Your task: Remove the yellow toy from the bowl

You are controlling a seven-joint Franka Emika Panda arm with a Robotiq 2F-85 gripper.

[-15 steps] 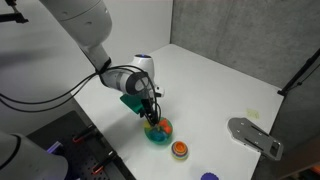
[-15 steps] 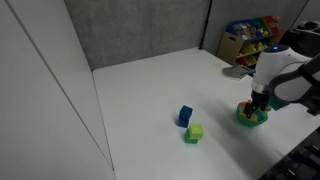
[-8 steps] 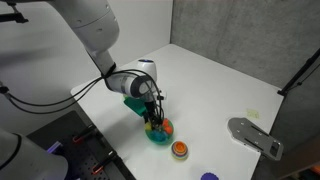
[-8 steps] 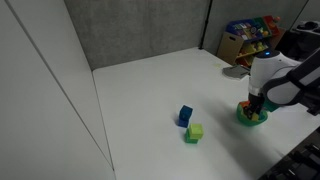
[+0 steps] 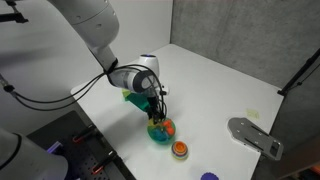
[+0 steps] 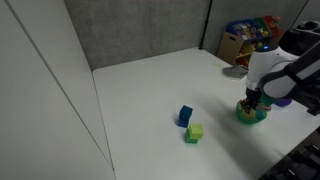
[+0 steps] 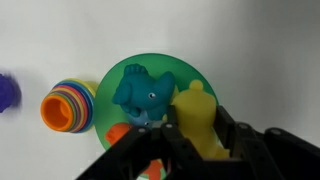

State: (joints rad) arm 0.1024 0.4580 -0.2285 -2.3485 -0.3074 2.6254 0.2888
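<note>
Pincer clamped on yellow toy, over bowl w/ blue toy inside.

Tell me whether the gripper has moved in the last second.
Yes: the gripper, closed on the yellow toy, has shifted slightly sideways over the bowl.

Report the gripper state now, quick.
Gripper: closed on the yellow toy, with its fingers on either side of the toy, above the bowl.
</note>
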